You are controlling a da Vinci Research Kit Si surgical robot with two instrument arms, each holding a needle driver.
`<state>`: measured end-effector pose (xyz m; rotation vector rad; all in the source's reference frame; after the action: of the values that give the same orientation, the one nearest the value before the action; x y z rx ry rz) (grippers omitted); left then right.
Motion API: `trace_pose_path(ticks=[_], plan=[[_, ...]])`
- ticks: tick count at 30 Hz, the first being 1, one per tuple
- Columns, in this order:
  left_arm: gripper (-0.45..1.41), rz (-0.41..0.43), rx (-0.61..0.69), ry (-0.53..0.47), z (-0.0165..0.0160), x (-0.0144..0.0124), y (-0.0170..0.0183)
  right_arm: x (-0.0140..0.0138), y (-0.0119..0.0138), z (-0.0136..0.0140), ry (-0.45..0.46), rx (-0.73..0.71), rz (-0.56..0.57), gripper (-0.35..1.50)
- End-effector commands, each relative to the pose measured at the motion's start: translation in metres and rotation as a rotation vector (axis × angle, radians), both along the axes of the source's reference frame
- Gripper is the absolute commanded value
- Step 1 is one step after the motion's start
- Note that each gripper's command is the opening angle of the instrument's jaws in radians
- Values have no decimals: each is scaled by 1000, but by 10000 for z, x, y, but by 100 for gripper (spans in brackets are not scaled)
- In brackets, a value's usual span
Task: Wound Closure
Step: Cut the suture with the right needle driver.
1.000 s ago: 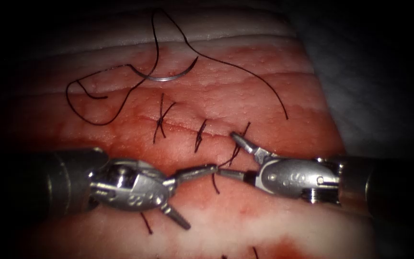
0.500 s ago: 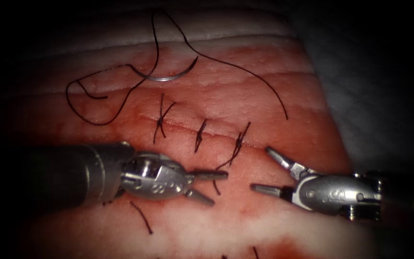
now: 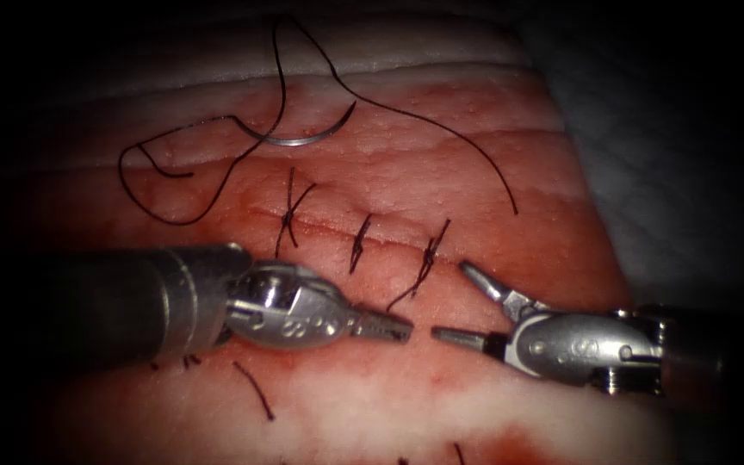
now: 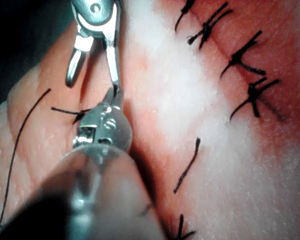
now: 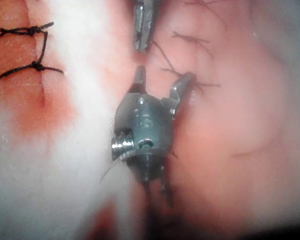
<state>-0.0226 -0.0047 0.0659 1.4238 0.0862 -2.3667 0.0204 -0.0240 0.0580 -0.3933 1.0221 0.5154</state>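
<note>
Lying free on the tissue (image 3: 475, 164) well above the cut (image 3: 329, 228), the curved needle (image 3: 299, 136) is a thin steel arc resting flat on the surface, not driven in and held by neither tool, probably parked there out of the way; its dark thread (image 3: 441, 129) wanders in loose loops over the pale upper band and out to the right, slack and wiry. Left tool (image 3: 385, 326) sits below the cut with jaws pressed together, whether a thread end is pinched between them I cannot tell, nothing obvious shows there. Right tool (image 3: 454, 301) faces it from the right, jaws spread wide in a V, one tip near the rightmost stitch (image 3: 428, 254), the other almost tip to tip with the left tool, holding nothing. Three knotted stitches cross the cut, short stiff tails sticking up; the rightmost trails a curling tail (image 3: 402, 297) down between the two tools, likely why both hover there. A cut thread end (image 3: 254, 390) lies loose below the left tool. Tissue looks wet, glossy, pebbled, red fluid (image 3: 441, 379) staining it around the cut, with a white fatty band lower down
</note>
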Motion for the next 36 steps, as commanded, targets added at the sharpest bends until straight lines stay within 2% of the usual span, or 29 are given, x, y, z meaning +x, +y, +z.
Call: trace_pose_path(ticks=[1, 8, 13, 21, 28, 33, 36], plan=[[-45, -3, 0, -3, 5, -5, 2, 11, 3, 7, 2, -1, 2, 125], [-33, -19, 10, -20, -12, -8, 8, 38, 19, 21, 6, -2, 8, 130], [-16, -19, 12, -22, -19, -10, 5, 55, 28, 32, 20, -1, 4, 130], [-18, -13, 12, -28, -18, -14, 0, 71, 36, 39, 19, -11, 0, 130], [-21, -11, 12, -29, -19, -12, -1, 73, 39, 45, 14, -17, 0, 130], [-45, -8, 10, -30, -22, -11, -5, 72, 38, 51, 13, -23, -1, 129], [-45, -8, 10, -30, -23, -11, -7, 71, 37, 52, 13, -24, -2, 129]])
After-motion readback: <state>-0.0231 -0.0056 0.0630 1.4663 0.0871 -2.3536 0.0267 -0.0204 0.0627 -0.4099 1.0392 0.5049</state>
